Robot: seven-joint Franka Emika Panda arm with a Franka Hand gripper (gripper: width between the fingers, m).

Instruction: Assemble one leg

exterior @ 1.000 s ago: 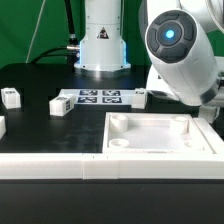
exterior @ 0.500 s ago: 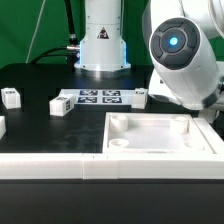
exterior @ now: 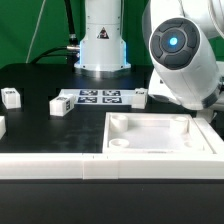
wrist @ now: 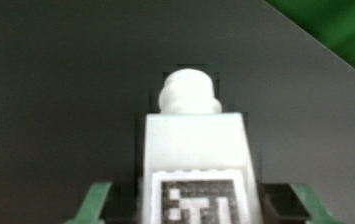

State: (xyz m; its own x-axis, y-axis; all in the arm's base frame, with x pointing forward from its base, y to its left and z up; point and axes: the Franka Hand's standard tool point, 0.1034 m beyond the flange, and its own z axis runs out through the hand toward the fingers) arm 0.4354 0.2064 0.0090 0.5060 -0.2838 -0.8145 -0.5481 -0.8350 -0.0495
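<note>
Holds still, clamps leg in gripper, keeps peg end free, likely for seating into tabletop.

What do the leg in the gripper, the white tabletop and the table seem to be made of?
The leg, held by the gripper, looks like matte white plastic: one even colour, a rounded moulded peg. Its tag may be a printed sticker; it is blurred. The tabletop looks like the same plastic: even white, straight rim. The table looks dark and matte; material unclear.
</note>
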